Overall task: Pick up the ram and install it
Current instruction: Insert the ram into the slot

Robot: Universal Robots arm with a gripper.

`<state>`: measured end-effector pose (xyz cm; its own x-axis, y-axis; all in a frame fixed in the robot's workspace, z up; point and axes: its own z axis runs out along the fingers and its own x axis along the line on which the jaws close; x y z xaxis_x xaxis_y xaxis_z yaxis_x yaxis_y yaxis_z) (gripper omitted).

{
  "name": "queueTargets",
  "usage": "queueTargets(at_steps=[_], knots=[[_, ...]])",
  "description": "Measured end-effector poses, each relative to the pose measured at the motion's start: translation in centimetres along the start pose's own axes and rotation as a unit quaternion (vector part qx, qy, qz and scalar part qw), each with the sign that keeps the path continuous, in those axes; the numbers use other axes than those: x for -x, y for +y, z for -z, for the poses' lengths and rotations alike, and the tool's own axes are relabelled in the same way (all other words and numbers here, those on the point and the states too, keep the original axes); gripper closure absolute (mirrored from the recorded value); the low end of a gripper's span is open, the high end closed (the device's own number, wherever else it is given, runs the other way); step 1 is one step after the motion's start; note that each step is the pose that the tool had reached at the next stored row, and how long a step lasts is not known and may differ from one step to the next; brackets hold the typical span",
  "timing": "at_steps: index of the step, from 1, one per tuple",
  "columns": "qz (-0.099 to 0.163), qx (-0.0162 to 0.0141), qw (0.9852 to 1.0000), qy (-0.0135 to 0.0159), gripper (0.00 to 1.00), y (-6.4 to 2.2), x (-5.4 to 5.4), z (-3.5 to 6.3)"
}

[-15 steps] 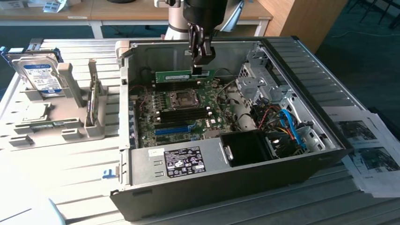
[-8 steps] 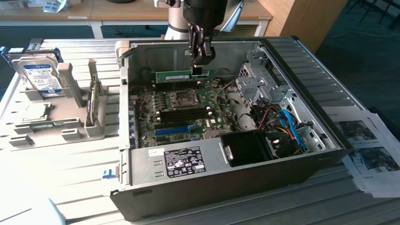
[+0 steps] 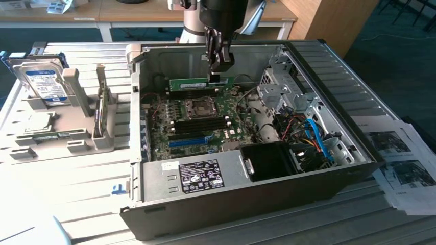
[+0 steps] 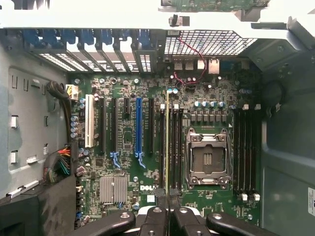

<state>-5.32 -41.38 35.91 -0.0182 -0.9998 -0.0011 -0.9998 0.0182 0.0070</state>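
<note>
Clearly the ram (image 3: 199, 81) is a slim green board with pale labels along its face, held level and standing on its long edge. The gripper (image 3: 219, 76) is pinched narrow on one end of it, inside the open computer case (image 3: 327, 97) and in front of the case's far wall. From the wrist view the ram (image 4: 167, 142) shows edge-on as a thin pale line, running along a bank of dark memory slots (image 4: 175, 147) that lies between the empty processor socket (image 4: 207, 160) and the long blue slot (image 4: 138, 130). Whether it touches a slot I cannot tell. A black fan shroud (image 3: 272, 161) and a tangle of cables (image 3: 315, 137) sit towards the exterior view's right, apart from the ram. Outside the case, on the exterior view's left, a hard drive (image 3: 44, 81) stands in a grey holder (image 3: 81, 138)
</note>
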Motion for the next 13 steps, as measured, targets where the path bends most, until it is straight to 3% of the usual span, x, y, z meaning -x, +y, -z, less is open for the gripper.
queueTargets(at_steps=[13], knots=[[0.000, 0.0000, 1.0000, 0.0000, 0.88, -0.02, 0.0, -2.10]])
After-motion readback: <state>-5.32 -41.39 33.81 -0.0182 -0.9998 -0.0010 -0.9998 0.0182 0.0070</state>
